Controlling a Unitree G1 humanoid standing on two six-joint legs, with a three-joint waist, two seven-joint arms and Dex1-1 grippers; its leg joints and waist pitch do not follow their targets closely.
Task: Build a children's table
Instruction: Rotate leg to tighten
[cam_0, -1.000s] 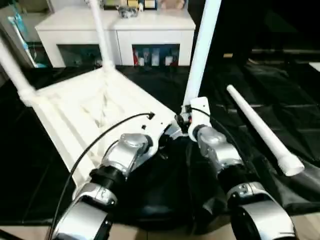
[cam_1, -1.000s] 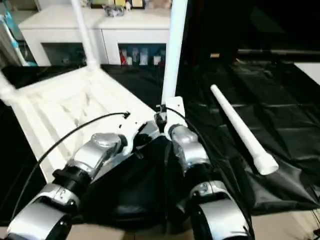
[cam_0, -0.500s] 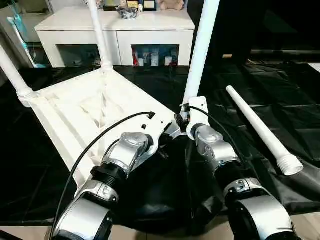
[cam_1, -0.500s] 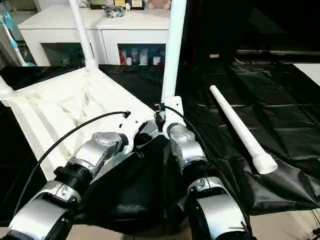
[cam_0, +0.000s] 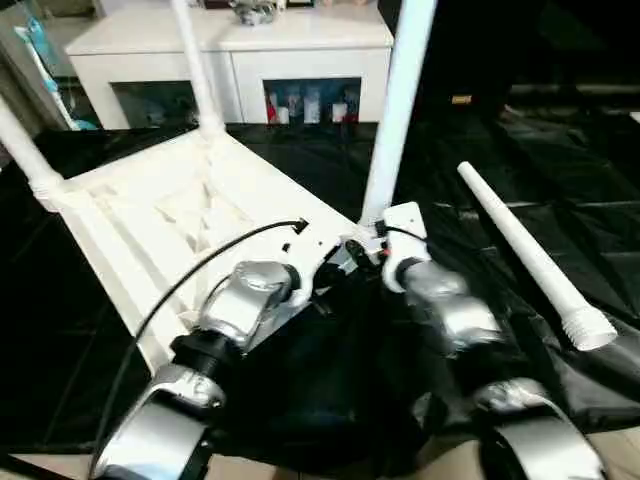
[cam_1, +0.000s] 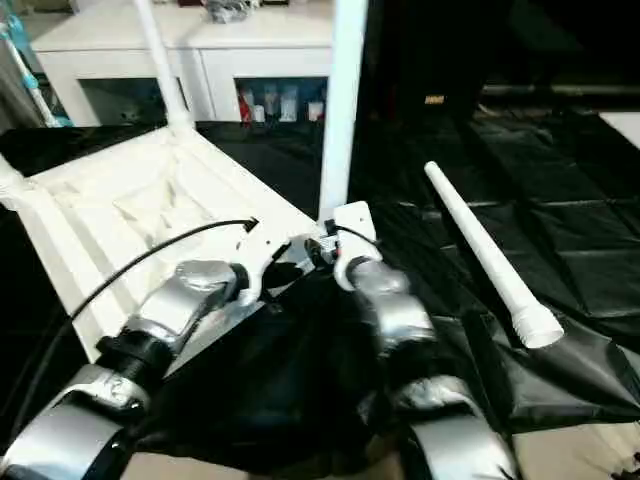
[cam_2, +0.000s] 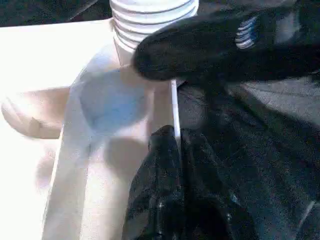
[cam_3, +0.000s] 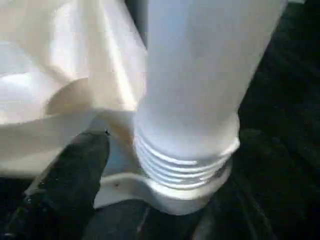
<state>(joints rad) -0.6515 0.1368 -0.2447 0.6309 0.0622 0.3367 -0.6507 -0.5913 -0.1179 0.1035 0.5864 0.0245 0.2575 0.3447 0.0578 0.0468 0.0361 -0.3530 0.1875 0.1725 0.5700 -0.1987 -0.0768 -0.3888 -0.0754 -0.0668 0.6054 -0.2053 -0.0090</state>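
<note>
You have the children's table top (cam_0: 170, 215) lying upside down on the black sheet (cam_0: 560, 200), its X-ribbed underside facing up. Three legs stand in its corner sockets: one at the far left corner (cam_0: 25, 150), one at the far corner nearest the cabinet (cam_0: 195, 65), and one at the near right corner (cam_0: 395, 115), right in front of your two wrists. The fourth leg (cam_0: 525, 255) lies loose on the sheet, well apart from the top on its right, with its threaded end pointing toward you.

Your left gripper (cam_2: 175, 200) is pressed together, its black fingers closed on the rim of the top, just beside the near right corner socket (cam_3: 175, 192). It holds the rim.

Your right gripper (cam_3: 145, 215) sits at the base of the near right leg. In the right wrist view you see the leg's threaded end seated in the socket, with some thread rings showing above the rim. One black finger (cam_3: 65, 180) stands off to the side of the leg, not touching it, so the jaws look spread apart around the leg rather than clamped on it. In the left wrist view a black finger (cam_2: 210, 45) crosses in front of that same threaded base.

Beyond the sheet, the white cabinet (cam_0: 240, 50) with glass doors stands along the far side.
</note>
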